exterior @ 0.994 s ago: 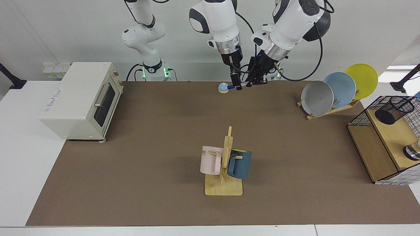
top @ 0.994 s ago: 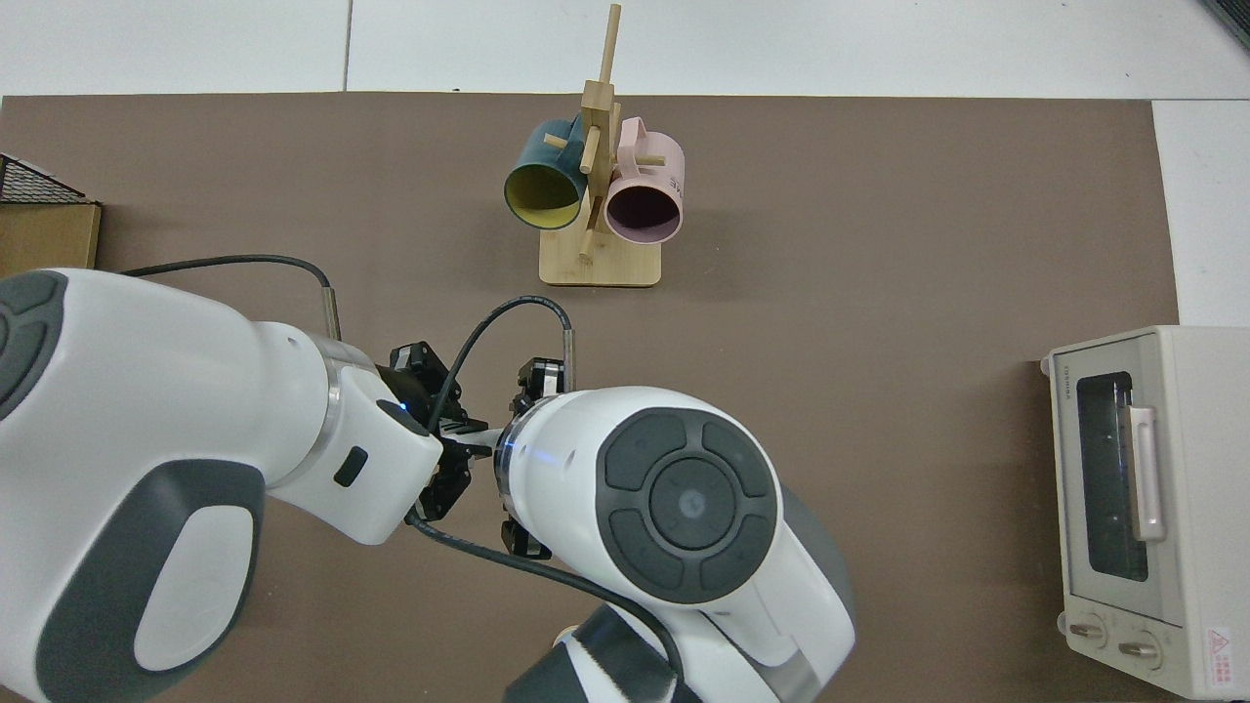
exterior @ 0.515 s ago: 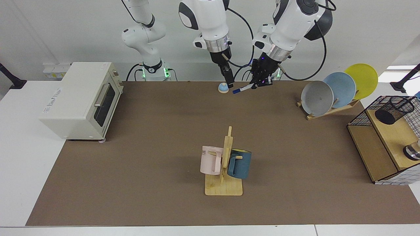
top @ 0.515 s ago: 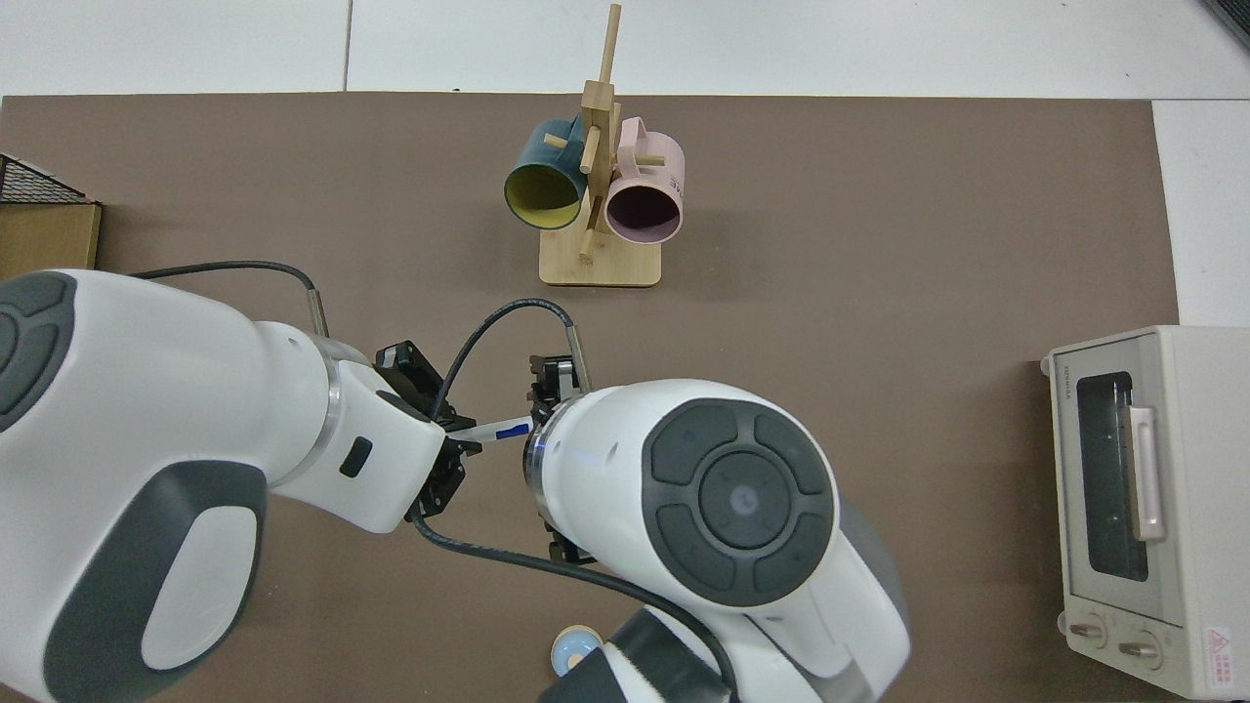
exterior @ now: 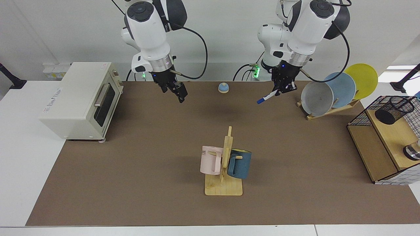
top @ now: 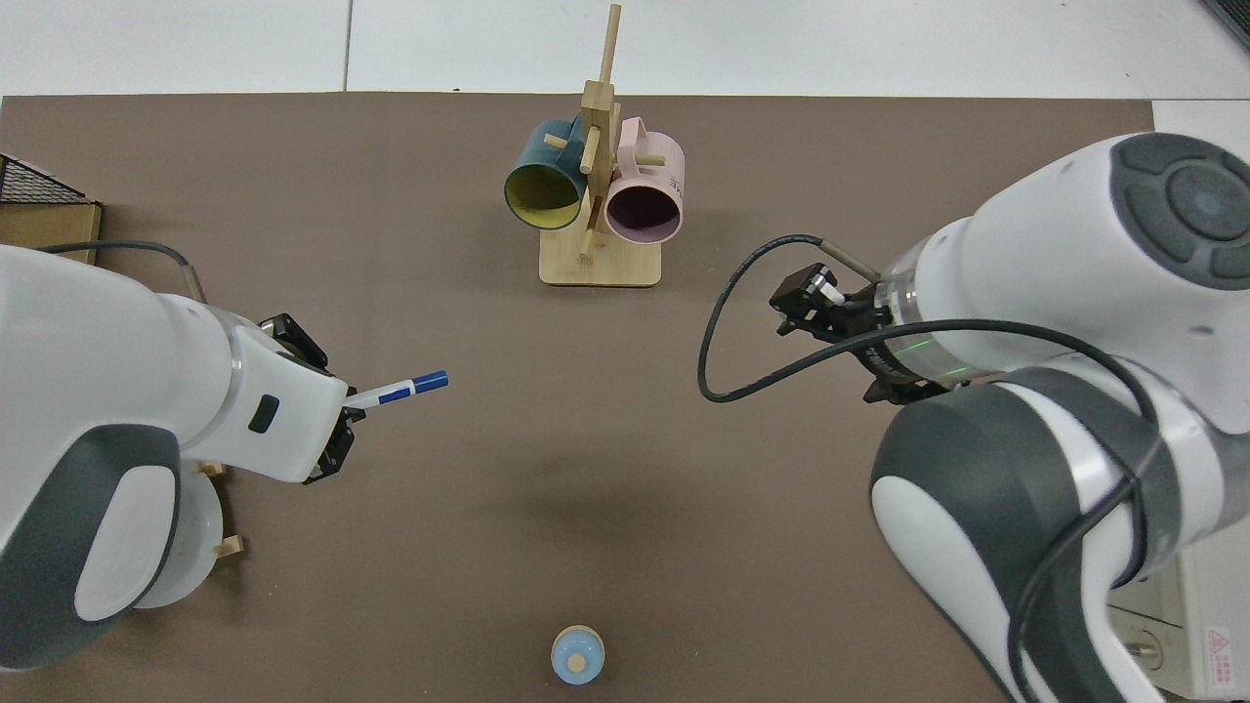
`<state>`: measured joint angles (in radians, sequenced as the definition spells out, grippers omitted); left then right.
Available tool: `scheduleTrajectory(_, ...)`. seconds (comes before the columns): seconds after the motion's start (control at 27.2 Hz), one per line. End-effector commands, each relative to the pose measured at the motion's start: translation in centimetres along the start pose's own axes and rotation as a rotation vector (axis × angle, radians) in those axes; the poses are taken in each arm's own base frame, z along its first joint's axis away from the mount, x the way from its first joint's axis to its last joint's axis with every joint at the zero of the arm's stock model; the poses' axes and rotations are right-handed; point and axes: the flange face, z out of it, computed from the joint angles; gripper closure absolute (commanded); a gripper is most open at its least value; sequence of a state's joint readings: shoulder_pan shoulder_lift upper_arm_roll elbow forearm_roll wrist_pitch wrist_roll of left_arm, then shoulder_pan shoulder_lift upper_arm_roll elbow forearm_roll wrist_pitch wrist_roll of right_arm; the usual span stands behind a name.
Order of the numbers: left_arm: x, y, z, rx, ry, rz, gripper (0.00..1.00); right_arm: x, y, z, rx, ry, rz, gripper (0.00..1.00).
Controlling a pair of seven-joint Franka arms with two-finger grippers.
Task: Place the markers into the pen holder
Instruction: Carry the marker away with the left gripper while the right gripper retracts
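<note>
**Left end effector holds the marker above the desk**

The left end effector (exterior: 284,89) hangs over the far side of the brown desk (exterior: 147,157), just beside the plate rack (exterior: 328,109). It is clamped on the white barrel of the marker (exterior: 267,97), which slants down and away from the plates, blue cap outermost and clear of the desk. From above, the marker (top: 400,391) juts out sideways from the left end effector (top: 342,415).

The right end effector (exterior: 178,93) hangs near the toaster oven (exterior: 78,100), holding nothing; its fingers are fully parted.

The pen holder (exterior: 395,109) stands upright on the top wooden shelf of the wire rack (exterior: 377,144), well apart from the marker. A mug tree (exterior: 226,164) with a pink and a blue mug stands mid-desk.
</note>
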<state>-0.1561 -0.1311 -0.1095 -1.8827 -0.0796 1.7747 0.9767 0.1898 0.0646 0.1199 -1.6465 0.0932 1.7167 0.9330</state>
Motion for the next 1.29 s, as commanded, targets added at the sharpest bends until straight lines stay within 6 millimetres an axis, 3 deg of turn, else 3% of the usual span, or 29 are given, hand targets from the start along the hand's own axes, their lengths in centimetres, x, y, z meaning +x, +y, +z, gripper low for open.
scheduleTrajectory(0.0, -2.6, -1.1, 0.0, 0.056, -0.089, -0.017, 1.0, 2.7, 3.6, -0.6, -0.052, 0.008, -0.231, 0.0)
scheduleTrajectory(0.15, -5.2, -2.6, -0.4, 0.091, -0.147, -0.048, 1.0, 3.1, 4.9, -1.8, -0.059, 0.012, -0.339, 0.0)
scheduleTrajectory(0.44, -11.0, -5.8, -2.4, 0.183, -0.278, -0.045, 1.0, 1.6, 6.7, -4.9, -0.098, 0.031, -0.455, 0.0)
scheduleTrajectory(0.59, -13.8, -7.5, -5.1, 0.26, -0.353, -0.045, 1.0, 1.0, 7.2, -5.8, -0.102, 0.027, -0.508, 0.0)
scheduleTrajectory(0.74, -17.0, -9.3, -8.4, 0.311, -0.399, -0.045, 1.0, 1.4, 8.0, -6.0, -0.109, 0.016, -0.555, 0.0)
scheduleTrajectory(0.85, -18.5, -10.3, -10.5, 0.377, -0.53, -0.028, 1.0, 1.9, 8.5, -6.1, -0.108, 0.016, -0.563, 0.0)
scheduleTrajectory(0.99, -20.2, -11.5, -12.4, 0.417, -0.72, 0.094, 1.0, 2.4, 8.9, -6.1, -0.107, 0.016, -0.561, 0.0)
scheduleTrajectory(1.25, -23.4, -14.8, -14.5, 0.419, -0.83, 0.187, 1.0, 2.9, 9.6, -5.9, -0.118, -0.008, -0.609, 0.0)
